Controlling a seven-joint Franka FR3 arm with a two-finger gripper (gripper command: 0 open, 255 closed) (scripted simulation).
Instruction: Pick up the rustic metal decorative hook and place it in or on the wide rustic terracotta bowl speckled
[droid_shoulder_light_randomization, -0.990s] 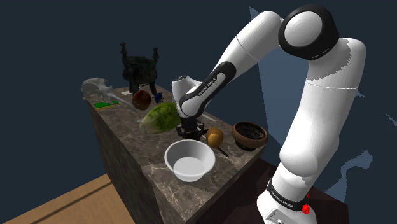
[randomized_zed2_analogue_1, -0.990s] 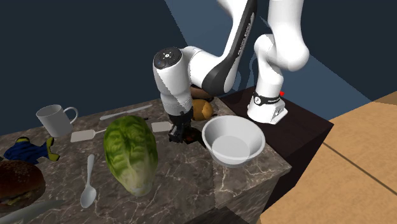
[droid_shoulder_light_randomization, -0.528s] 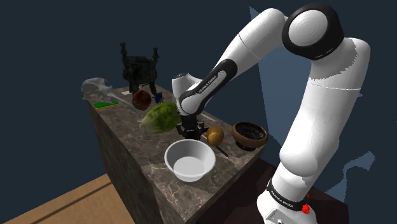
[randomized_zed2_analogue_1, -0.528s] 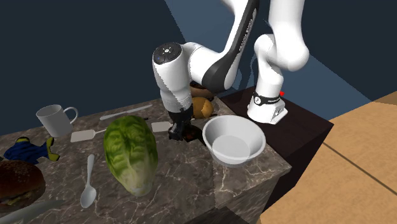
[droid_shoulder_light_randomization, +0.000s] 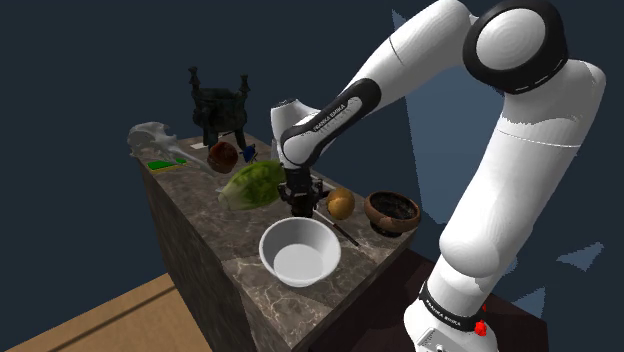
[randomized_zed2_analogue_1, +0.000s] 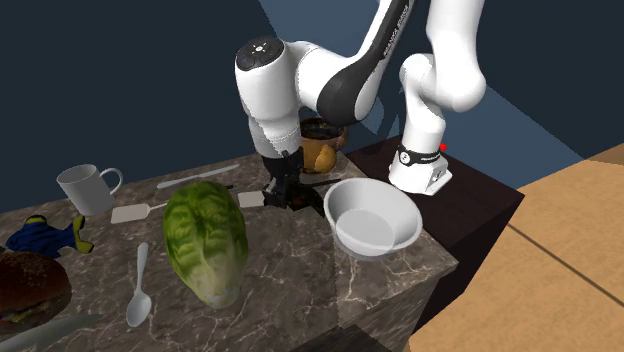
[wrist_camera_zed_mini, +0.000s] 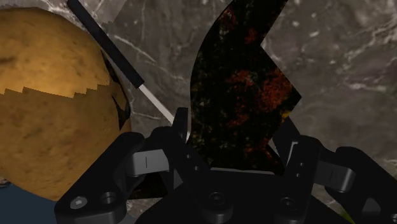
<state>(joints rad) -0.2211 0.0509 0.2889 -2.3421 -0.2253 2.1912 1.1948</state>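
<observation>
Within the gripper (wrist_camera_zed_mini: 234, 137), pinched tight from both sides, sits the rust-speckled dark hook (wrist_camera_zed_mini: 238, 76).

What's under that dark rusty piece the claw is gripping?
The marbled countertop shows around the hook, held by the gripper; whatever lies directly beneath it is covered.

Hook (wrist_camera_zed_mini: 238, 89): flat dark metal, rust-red speckles, curved edge with a pointed notch. It's clamped between the gripper (wrist_camera_zed_mini: 234, 137) fingers and sticks out past them over the marble counter (wrist_camera_zed_mini: 343, 76). Terracotta bowl (droid_shoulder_light_randomization: 381, 222): wide, brown, dark inside, upright near the counter's edge, apart from the hook
</observation>
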